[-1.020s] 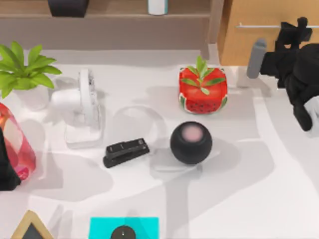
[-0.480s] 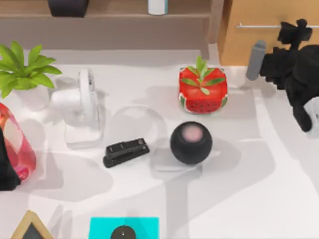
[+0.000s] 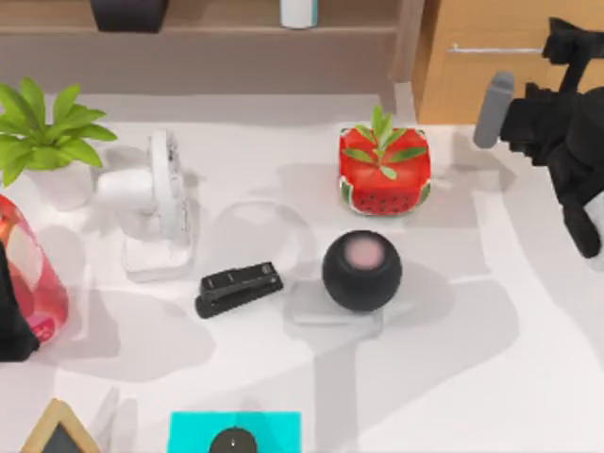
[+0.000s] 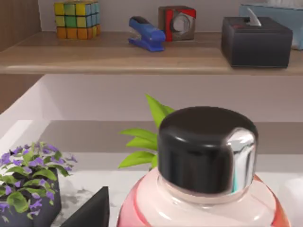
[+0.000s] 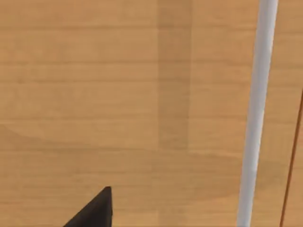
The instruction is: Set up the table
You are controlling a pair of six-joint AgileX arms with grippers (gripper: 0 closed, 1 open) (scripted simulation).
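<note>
Looked like a home office or study corner: white desk (image 3: 472, 377) cluttered with black stapler (image 3: 238, 288), small desk fan (image 3: 160, 203), potted plant (image 3: 42, 137) at upper left, round black speaker (image 3: 361, 271); wooden shelf (image 4: 142, 52) behind carrying puzzle cube (image 4: 77, 19), blue stapler (image 4: 147, 34) and tissue box (image 4: 255, 40).

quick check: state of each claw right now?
Left claw: at the table's left edge by the red bottle; cannot be told.
Right claw: up at the wood cabinet; cannot be told.
</note>
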